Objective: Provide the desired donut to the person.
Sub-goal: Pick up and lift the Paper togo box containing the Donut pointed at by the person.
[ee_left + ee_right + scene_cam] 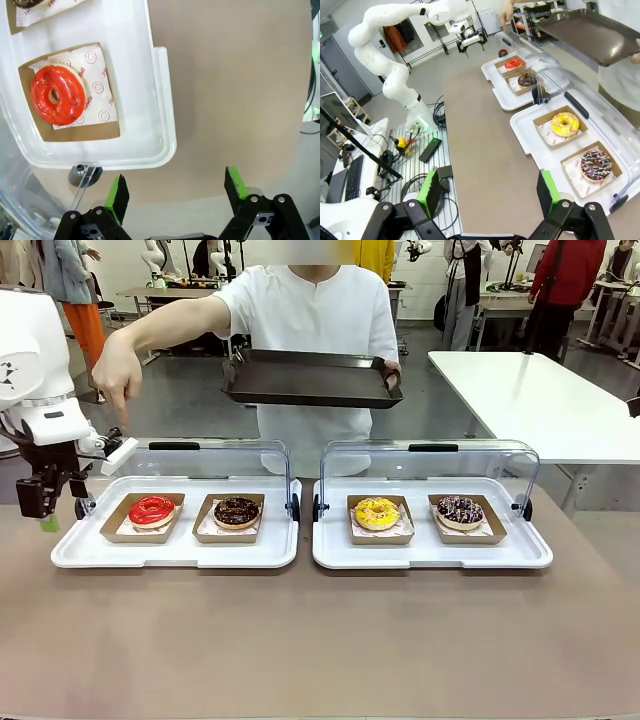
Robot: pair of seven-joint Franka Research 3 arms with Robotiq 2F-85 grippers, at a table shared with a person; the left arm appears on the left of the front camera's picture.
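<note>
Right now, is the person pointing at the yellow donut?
No, the person's hand points down toward the red donut at the left end of the row, well away from the yellow donut.

A robotics lab: a white robot arm (395, 82) mounted beside the brown surface (320, 640), cables (439, 111) and a keyboard (355, 176) at lower left, white worktables (540, 400) on grey floor (435, 412) at right.

L arm (30, 360) w/ wrist bent down, L fingers (119, 196) spread wide; R fingers (545, 191) spread wide too.
</note>
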